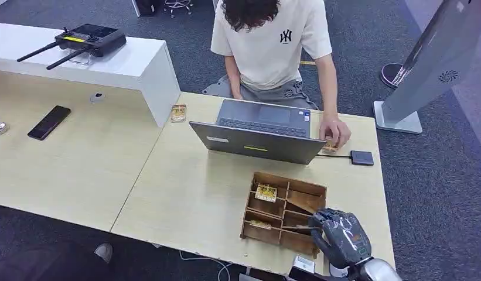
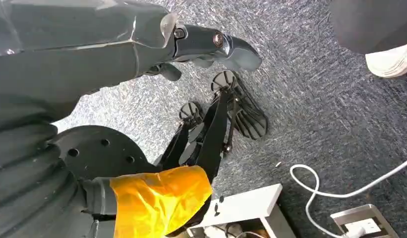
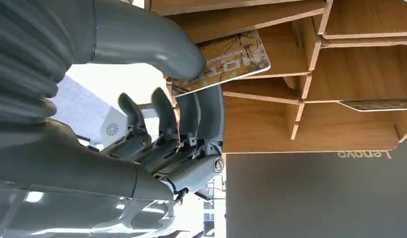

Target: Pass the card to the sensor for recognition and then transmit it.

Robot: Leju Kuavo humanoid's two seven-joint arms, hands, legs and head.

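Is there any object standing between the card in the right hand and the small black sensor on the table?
Nothing visible blocks it. The right hand pinches the card at the wooden tray; bare tabletop lies between the tray and the sensor.

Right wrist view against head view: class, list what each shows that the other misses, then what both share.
Right wrist view alone: the printed face of the card pinched in the right hand. Head view alone: a person's hand by the small black sensor, and a phone. Both: the wooden tray, the laptop and another card lying in a tray compartment.
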